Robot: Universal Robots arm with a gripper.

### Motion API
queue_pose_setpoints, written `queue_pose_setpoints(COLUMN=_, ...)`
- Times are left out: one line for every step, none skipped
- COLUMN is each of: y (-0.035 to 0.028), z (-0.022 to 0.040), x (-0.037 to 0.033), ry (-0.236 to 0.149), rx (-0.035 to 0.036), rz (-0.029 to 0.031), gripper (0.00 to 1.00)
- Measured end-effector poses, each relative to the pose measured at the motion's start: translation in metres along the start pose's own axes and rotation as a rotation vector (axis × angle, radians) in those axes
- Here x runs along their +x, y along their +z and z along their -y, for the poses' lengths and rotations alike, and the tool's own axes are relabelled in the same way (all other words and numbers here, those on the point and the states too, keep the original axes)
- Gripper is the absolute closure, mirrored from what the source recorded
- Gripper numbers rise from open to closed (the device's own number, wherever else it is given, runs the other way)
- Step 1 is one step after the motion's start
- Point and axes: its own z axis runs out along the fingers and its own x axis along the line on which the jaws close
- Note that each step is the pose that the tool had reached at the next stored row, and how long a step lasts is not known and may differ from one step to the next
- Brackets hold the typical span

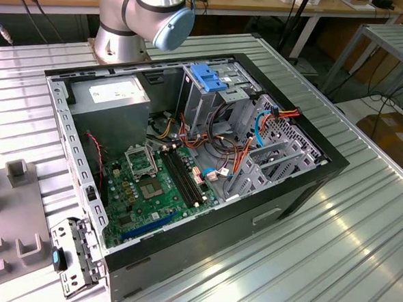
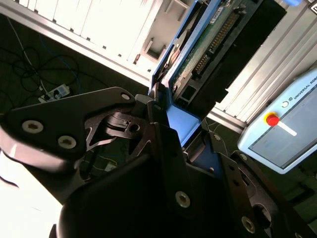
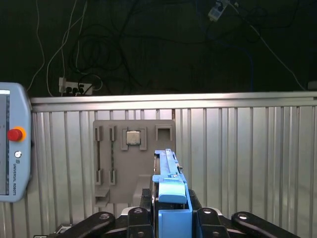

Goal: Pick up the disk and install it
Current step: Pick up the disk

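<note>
The disk (image 3: 170, 191) is held edge-on between my gripper's (image 3: 171, 214) black fingers (image 3: 147, 210), its bright blue carrier rail facing the first wrist view. In the second wrist view the disk (image 2: 208, 44) shows its green circuit board underside and blue rail, and the gripper (image 2: 166, 113) is shut on its lower end. It hangs in the air above the ribbed metal table (image 3: 247, 158), over the grey fixture plate (image 3: 106, 148). In the exterior view the open computer case (image 1: 301, 198) lies on the table, with the metal drive cage (image 1: 211, 100) at its far side.
A blue latch piece (image 1: 209, 76) tops the drive cage. A grey power-supply box (image 1: 112, 94) and the motherboard (image 1: 155, 182) fill the case. A teach pendant (image 3: 12, 148) lies beside the fixture plate, which holds a processor chip (image 3: 132, 137). The arm's base (image 1: 138, 17) stands behind the case.
</note>
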Motion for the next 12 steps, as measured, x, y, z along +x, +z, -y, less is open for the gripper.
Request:
queue_pose_setpoints(y=0.0001, z=0.0008, x=0.0, ry=0.0, rx=0.0001, rz=0.0001, gripper=0.63)
queue_pose_setpoints(y=0.0001, z=0.0019, x=0.0, ry=0.0, rx=0.0, rz=0.0001, gripper=0.63)
queue_pose_setpoints(y=0.0002, z=0.0028, x=-0.0001, ry=0.0, rx=0.0, rz=0.0001, gripper=0.63)
queue_pose_setpoints(y=0.0002, z=0.0036, x=-0.0001, ry=0.0, rx=0.0001, rz=0.0001, gripper=0.63)
queue_pose_setpoints(y=0.0003, z=0.0043, x=-0.0001, ry=0.0, rx=0.0001, rz=0.0001, gripper=0.63)
queue_pose_setpoints(y=0.0003, z=0.005, x=-0.0001, ry=0.0, rx=0.0, rz=0.0, gripper=0.63)
queue_pose_setpoints(y=0.0003, z=0.0057, x=-0.0002, ry=0.0, rx=0.0, rz=0.0, gripper=0.63)
queue_pose_setpoints(y=0.0003, z=0.0063, x=-0.0002, ry=0.0, rx=0.0, rz=0.0, gripper=0.63)
queue_pose_setpoints(y=0.0004, z=0.0069, x=-0.0002, ry=0.0, rx=0.0001, rz=0.0001, gripper=0.63)
queue_pose_setpoints(y=0.0004, z=0.0076, x=-0.0002, ry=0.0, rx=0.0, rz=0.0, gripper=0.63)
queue_pose_setpoints(y=0.0005, z=0.0083, x=-0.0002, ry=0.0, rx=0.0001, rz=0.0001, gripper=0.63)
queue_pose_setpoints(y=0.0005, z=0.0089, x=-0.0002, ry=0.0, rx=0.0, rz=0.0001, gripper=0.63)
